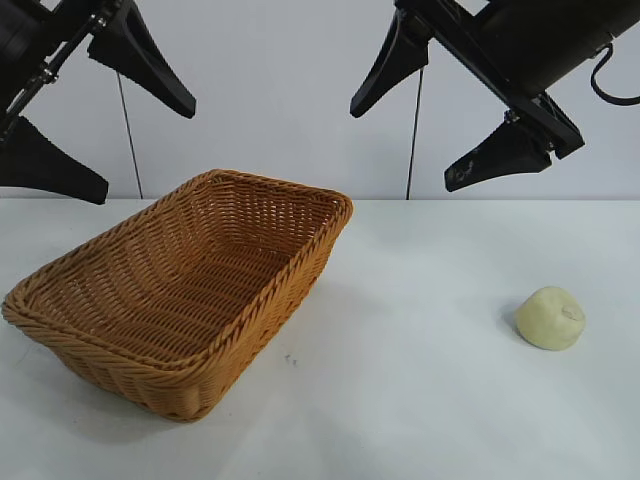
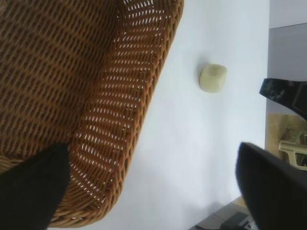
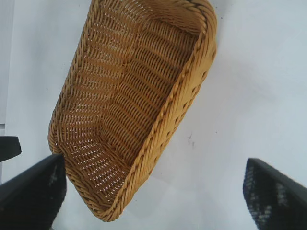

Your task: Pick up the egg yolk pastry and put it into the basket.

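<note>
Pastry sits alone on the white bench, well apart from the basket, on your right arm's side. You have both hands raised above the bench, the left hand over the basket's end and the right hand nearer the pastry, each spread wide and holding nothing. Likely that keeps the view clear; the right hand looks better placed to reach down.

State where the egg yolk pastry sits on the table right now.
In the exterior view, the egg yolk pastry lies on the white table at the right, well apart from the basket on the left, below the raised right gripper.
</note>
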Tool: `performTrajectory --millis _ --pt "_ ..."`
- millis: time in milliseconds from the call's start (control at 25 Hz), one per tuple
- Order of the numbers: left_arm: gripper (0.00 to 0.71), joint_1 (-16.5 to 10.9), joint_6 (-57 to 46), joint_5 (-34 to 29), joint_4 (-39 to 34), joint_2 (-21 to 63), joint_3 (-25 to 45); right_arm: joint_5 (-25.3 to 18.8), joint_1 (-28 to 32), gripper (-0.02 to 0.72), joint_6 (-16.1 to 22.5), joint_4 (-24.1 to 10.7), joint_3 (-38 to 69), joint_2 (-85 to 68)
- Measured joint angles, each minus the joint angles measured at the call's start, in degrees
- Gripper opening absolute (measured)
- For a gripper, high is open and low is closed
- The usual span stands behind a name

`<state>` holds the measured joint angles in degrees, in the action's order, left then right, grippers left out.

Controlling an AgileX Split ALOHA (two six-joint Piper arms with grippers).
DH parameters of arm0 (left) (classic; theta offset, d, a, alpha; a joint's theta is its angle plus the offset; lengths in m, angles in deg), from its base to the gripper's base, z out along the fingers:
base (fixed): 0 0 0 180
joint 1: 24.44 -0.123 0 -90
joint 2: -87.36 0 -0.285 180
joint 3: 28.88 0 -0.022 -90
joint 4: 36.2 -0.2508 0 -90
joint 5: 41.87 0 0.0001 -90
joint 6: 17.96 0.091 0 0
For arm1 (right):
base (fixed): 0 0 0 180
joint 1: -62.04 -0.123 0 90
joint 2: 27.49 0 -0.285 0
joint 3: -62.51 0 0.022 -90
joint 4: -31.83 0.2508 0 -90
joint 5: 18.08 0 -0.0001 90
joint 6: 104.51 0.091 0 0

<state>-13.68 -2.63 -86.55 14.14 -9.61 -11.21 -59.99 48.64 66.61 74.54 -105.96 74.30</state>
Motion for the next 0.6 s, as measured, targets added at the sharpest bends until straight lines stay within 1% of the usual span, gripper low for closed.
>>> performTrajectory --millis 240,320,440,520,600 --pt "0.689 -0.2 0.0 0.1 0.0 0.0 0.0 0.0 0.0 0.694 0.0 0.0 0.0 0.0" --pt "0.689 -1.2 -0.2 -0.3 0.0 0.0 0.0 0.0 0.0 0.694 0.0 0.0 0.0 0.0" --pt "0.689 -3.6 -1.6 -2.0 -0.3 0.5 0.0 0.0 0.0 0.694 0.0 0.0 0.0 0.0" --pt "0.689 -4.4 -3.5 -3.2 -2.5 1.7 0.0 0.0 0.0 0.694 0.0 0.0 0.0 0.0" --pt "0.689 -4.5 -7.2 -4.3 -6.0 3.9 0.0 0.0 0.0 0.694 0.0 0.0 0.0 0.0"
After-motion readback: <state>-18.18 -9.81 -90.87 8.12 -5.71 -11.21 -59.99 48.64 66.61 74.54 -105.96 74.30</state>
